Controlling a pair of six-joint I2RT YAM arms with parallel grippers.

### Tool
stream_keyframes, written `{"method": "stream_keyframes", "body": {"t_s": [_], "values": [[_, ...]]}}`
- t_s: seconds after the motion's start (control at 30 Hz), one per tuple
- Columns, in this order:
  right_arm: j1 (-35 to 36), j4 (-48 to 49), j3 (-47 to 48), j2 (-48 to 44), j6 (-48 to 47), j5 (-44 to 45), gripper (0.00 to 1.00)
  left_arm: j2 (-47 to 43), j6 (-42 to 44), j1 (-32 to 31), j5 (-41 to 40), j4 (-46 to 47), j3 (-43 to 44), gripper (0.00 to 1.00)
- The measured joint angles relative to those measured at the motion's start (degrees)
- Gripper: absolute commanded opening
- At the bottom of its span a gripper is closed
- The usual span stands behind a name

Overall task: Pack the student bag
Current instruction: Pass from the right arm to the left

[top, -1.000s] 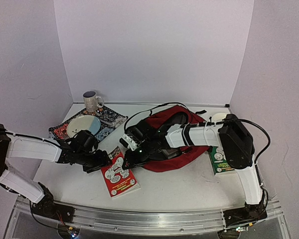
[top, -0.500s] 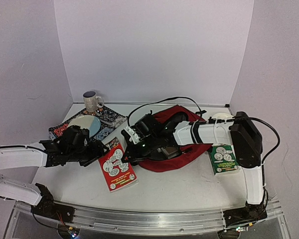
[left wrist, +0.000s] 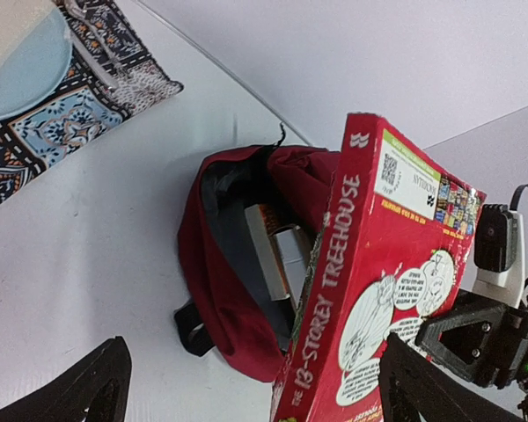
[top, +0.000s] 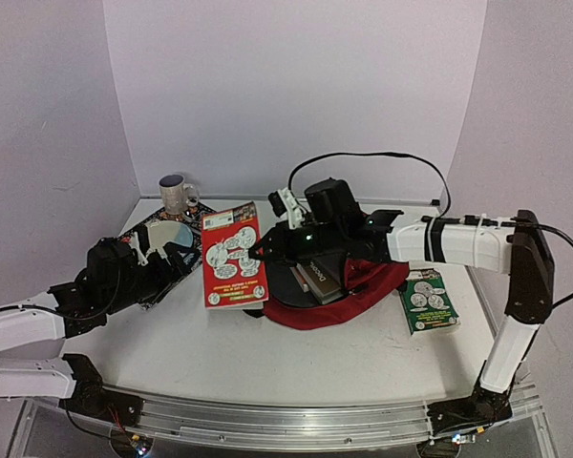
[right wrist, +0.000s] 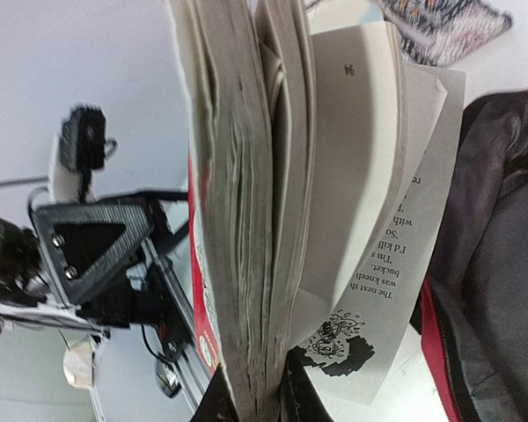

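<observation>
The dark red student bag point(top: 355, 291) lies open on the table at centre right, with books point(top: 317, 277) inside. My right gripper point(top: 267, 250) is shut on a red book, "The 13-Storey Treehouse" point(top: 234, 256), and holds it on edge just left of the bag's mouth. In the right wrist view the fingers point(right wrist: 213, 406) clamp the fanned pages point(right wrist: 273, 220), with the bag lining point(right wrist: 502, 264) at right. My left gripper point(top: 158, 253) is open and empty, left of the book. Its view shows the book point(left wrist: 378, 290) in front of the bag point(left wrist: 229, 281).
A green book point(top: 427, 301) lies flat right of the bag. At back left a patterned placemat point(top: 186, 262) carries a plate point(top: 167, 236), with a mug point(top: 177, 194) behind it. The right arm reaches over the bag. The arm's own black cable loops above it.
</observation>
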Motion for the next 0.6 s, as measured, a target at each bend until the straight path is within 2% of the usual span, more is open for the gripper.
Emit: {"method": "stream_keyframes", "body": {"t_s": [0.27,0.6], "values": [[-0.58,8.77,-5.23,-5.77,7.41,5.95,0.0,-1.22,-0.6,0.0,3.26,10.22,-1.67,0.99],[-0.56,21.19,-12.52,-8.36,17.23,12.18,0.0,6.05,-2.07,-0.98,9.2,26.48,-2.31,0.99]]}}
